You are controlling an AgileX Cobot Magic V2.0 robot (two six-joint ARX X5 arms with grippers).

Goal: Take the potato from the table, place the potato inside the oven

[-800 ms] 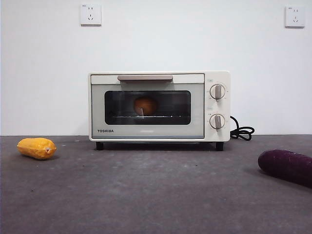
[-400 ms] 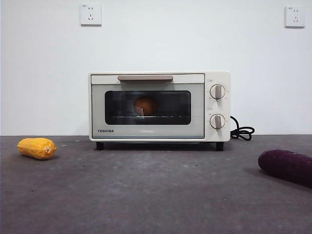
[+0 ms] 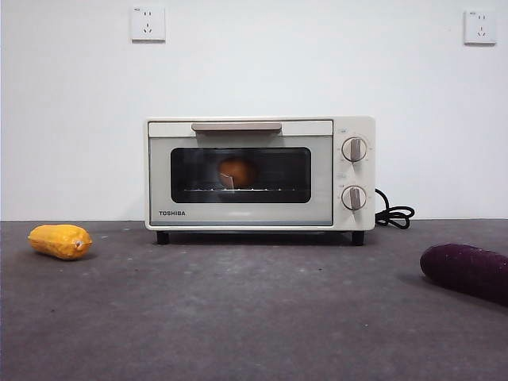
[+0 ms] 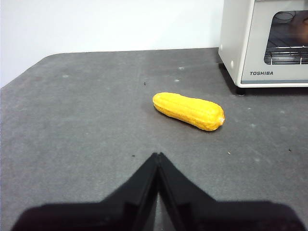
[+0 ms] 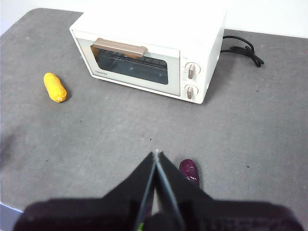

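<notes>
While door is closed, potato point(image 3: 236, 171) sits on rack inside oven point(image 3: 259, 174). Table point(image 3: 254, 317) bare up front btwn corn point(image 3: 60, 240) & eggplant point(image 3: 467, 271). Left gripper point(image 4: 157, 156), right gripper point(image 5: 156, 153): both clenched, empty, above table.

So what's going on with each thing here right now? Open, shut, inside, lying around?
Oven: door shut.
Potato: inside the oven, on the rack.
Yellow vegetable: lying on the table.
Purple vegetable: lying on the table.
Left gripper: shut, empty.
Right gripper: shut, empty.
</notes>
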